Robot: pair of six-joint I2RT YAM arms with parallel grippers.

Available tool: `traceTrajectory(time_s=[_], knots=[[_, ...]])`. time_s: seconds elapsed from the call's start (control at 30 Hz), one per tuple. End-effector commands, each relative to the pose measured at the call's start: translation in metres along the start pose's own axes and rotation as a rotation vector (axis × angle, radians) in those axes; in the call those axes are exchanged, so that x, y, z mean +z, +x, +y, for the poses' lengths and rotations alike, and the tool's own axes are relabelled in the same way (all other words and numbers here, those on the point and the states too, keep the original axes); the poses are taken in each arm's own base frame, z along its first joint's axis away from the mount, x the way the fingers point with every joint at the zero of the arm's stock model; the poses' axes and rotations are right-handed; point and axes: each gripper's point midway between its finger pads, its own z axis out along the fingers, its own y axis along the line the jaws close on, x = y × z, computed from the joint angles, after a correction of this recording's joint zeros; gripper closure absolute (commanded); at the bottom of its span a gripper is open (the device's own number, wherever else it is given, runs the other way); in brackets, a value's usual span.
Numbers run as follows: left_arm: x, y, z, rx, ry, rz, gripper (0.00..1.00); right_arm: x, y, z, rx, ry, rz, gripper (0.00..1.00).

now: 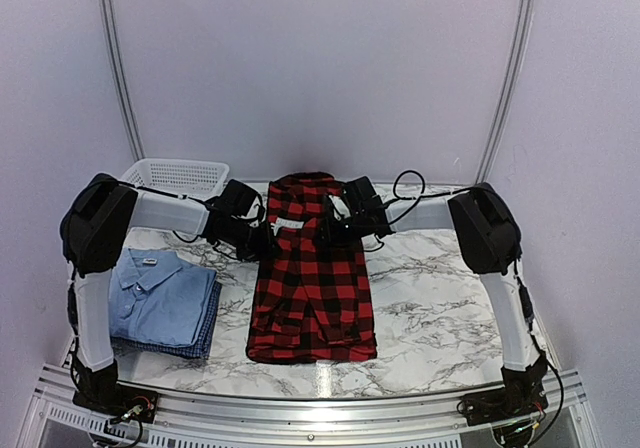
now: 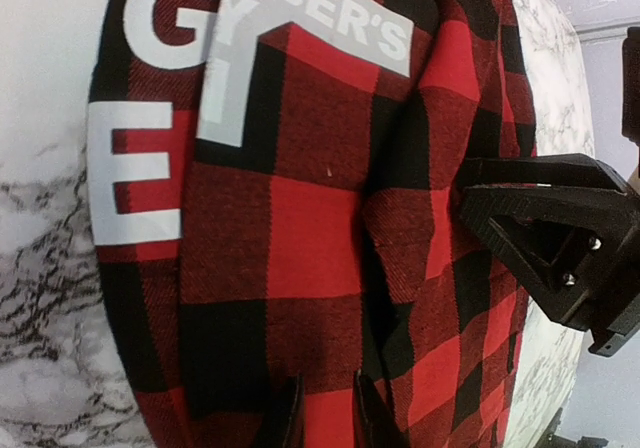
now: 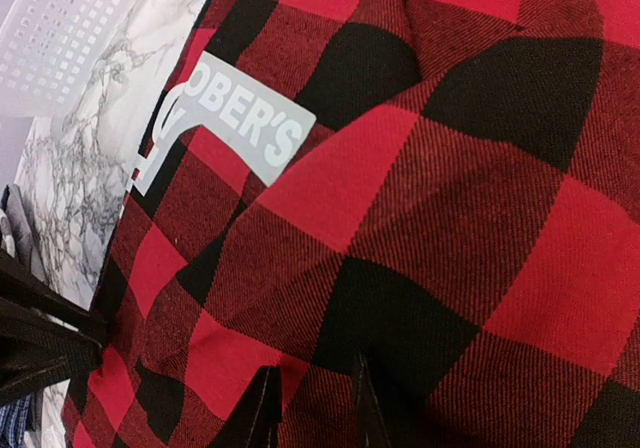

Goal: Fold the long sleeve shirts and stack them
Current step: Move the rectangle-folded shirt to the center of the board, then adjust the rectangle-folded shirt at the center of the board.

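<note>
Both arms reach in over the marble table [image 1: 440, 308], where I see the plaid shirt [image 1: 312, 288] lying lengthwise at centre, white lettering [image 2: 130, 183] showing near its far end. The left claw [image 1: 268, 246] and the right claw [image 1: 332, 232] are each over the plaid cloth at that far end, one on either side, jaws nearly together. At the table's left, the light blue shirt [image 1: 155, 293] sits folded atop the checked shirt [image 1: 205, 340], with a white basket [image 1: 175, 176] beyond them.
</note>
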Motion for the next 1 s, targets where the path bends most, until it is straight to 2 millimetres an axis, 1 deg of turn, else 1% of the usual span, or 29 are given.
traceTrajectory(time_s=[0.0,0.07,0.13,0.2,0.27,0.37,0.4,0.43,0.47,0.5,0.6,0.7,0.83,0.87,0.97], knots=[[0.014,-0.021,-0.008,0.002,0.022,-0.036,0.82,0.013,-0.009,-0.033,0.032,0.050,0.003,0.74],[0.015,-0.027,-0.008,-0.001,0.019,-0.043,0.82,0.012,-0.019,-0.031,0.018,0.046,-0.004,0.74],[0.010,-0.033,-0.012,0.004,0.024,-0.054,0.82,0.005,-0.033,-0.022,-0.006,0.034,-0.020,0.72],[-0.001,-0.040,-0.018,0.020,0.024,-0.074,0.81,-0.007,-0.043,-0.011,-0.028,0.022,-0.032,0.71],[-0.015,-0.043,-0.024,0.037,0.024,-0.093,0.79,-0.025,-0.055,0.001,-0.051,0.017,-0.062,0.67],[-0.036,-0.038,-0.029,0.047,0.031,-0.103,0.77,-0.053,-0.056,0.019,-0.069,-0.004,-0.082,0.64],[-0.042,-0.034,-0.028,0.049,0.029,-0.100,0.77,-0.062,-0.052,0.023,-0.071,-0.008,-0.083,0.62],[-0.051,-0.030,-0.028,0.052,0.030,-0.105,0.77,-0.072,-0.048,0.027,-0.073,-0.012,-0.087,0.62],[-0.058,-0.025,-0.026,0.051,0.027,-0.104,0.76,-0.080,-0.040,0.028,-0.065,-0.015,-0.083,0.61],[-0.061,-0.014,-0.019,0.044,0.016,-0.086,0.76,-0.089,-0.031,0.030,-0.060,-0.018,-0.081,0.60],[-0.072,0.013,-0.009,0.025,0.016,-0.050,0.75,-0.116,-0.007,0.033,-0.038,-0.022,-0.082,0.57],[-0.078,0.043,0.000,0.024,0.009,-0.005,0.75,-0.139,0.029,0.035,-0.011,-0.039,-0.061,0.55],[-0.083,0.079,0.015,0.024,-0.021,0.048,0.74,-0.158,0.074,0.034,0.029,-0.050,-0.012,0.54],[-0.083,0.088,0.019,0.023,-0.027,0.063,0.73,-0.163,0.083,0.034,0.034,-0.054,-0.006,0.53],[-0.081,0.116,0.023,0.025,-0.041,0.115,0.73,-0.173,0.111,0.032,0.058,-0.048,0.027,0.52]])
